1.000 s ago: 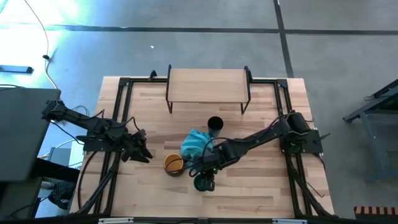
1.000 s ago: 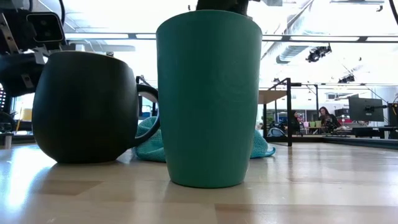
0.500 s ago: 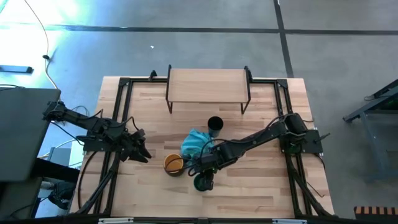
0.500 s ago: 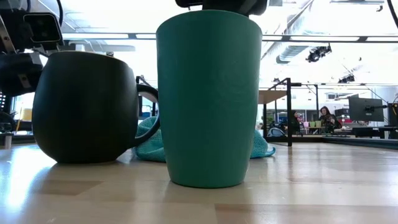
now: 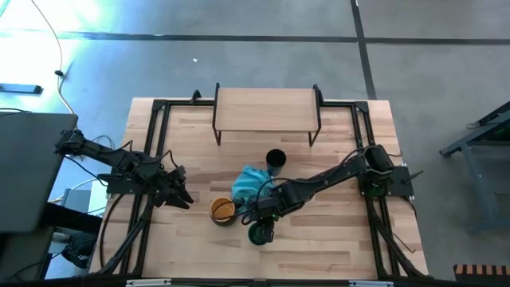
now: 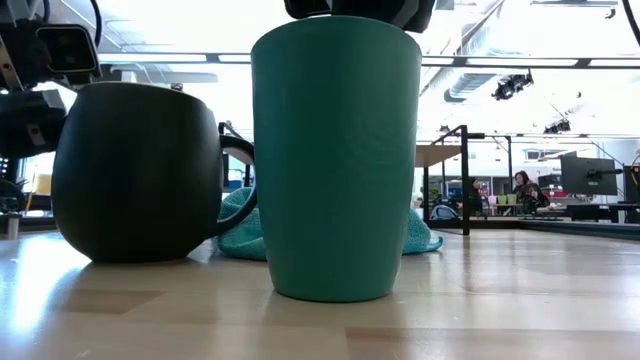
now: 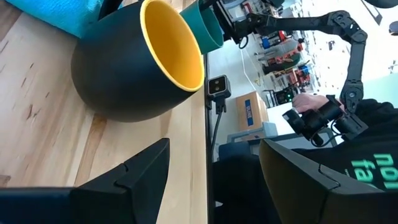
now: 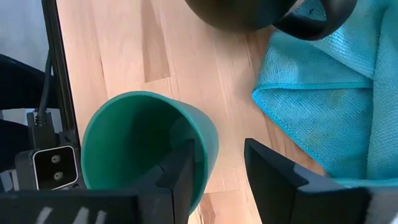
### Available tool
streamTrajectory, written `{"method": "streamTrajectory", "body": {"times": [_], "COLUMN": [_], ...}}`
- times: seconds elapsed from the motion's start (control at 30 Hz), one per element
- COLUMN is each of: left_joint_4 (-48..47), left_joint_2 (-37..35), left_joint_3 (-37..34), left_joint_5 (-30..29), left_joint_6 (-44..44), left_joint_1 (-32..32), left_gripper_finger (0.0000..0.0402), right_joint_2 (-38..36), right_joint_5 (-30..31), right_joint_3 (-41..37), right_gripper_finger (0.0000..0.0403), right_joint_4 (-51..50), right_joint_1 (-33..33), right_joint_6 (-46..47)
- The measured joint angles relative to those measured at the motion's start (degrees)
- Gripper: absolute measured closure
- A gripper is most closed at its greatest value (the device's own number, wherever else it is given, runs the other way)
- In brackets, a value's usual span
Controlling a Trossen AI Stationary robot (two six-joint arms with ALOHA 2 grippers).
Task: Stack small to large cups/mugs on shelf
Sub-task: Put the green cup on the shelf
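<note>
Straddling the green cup's (image 8: 146,146) rim, right gripper (image 8: 214,165) jaws apart (no readable writing); left gripper (image 7: 211,171) jaws apart.

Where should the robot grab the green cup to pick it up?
Probably by its rim, coming from above. The green cup stands upright with its mouth open, and the right pincer is open with one finger inside the mouth and one outside the wall. The dark mug and the teal cloth crowd its sides.

Mug (image 5: 222,210) and cloth (image 5: 250,183) beside cup (image 5: 260,233)
</note>
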Motion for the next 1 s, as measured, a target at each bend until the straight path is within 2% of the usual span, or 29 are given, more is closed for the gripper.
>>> {"method": "streamTrajectory", "body": {"times": [0.8, 0.9, 1.0], "left_joint_4": [0.0, 0.0, 0.0], "left_joint_2": [0.0, 0.0, 0.0], "left_joint_3": [0.0, 0.0, 0.0], "left_joint_5": [0.0, 0.0, 0.0], "left_joint_6": [0.4, 0.4, 0.4], "left_joint_1": [0.0, 0.0, 0.0], "left_gripper_finger": [0.0165, 0.0165, 0.0165], "right_joint_2": [1.1, 1.4, 1.4], "right_joint_5": [-1.2, -1.2, -1.5], "right_joint_3": [0.0, 0.0, 0.0], "right_gripper_finger": [0.0273, 0.0287, 0.0324], "right_joint_4": [0.2, 0.1, 0.1], "right_joint_1": [0.0, 0.0, 0.0], "right_joint_6": [2.6, 3.0, 3.1]}}
